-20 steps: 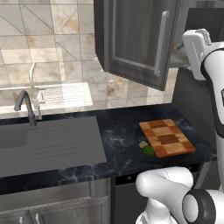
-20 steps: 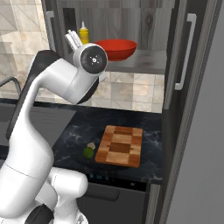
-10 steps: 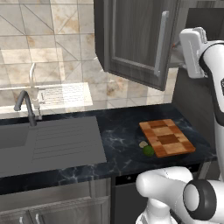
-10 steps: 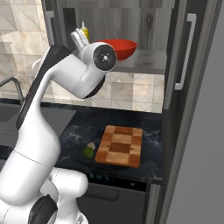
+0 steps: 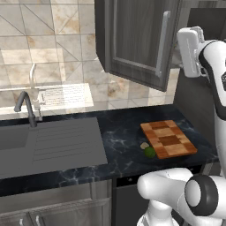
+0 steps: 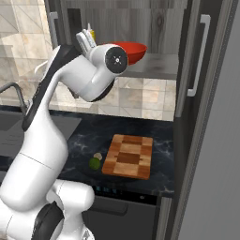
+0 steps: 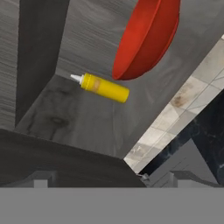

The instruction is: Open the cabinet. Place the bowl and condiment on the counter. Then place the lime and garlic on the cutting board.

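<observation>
Claw spread, empty, at cabinet shelf near condiment, bowl.

Condiment fully visible in hand view; bowl cut off by top edge

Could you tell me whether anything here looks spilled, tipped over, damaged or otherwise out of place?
Nothing stands out. The cabinet is open, with the red bowl and the yellow condiment sitting on its shelf. The lime and garlic rest on the counter beside the cutting board, which lies flat. No spills show.
</observation>
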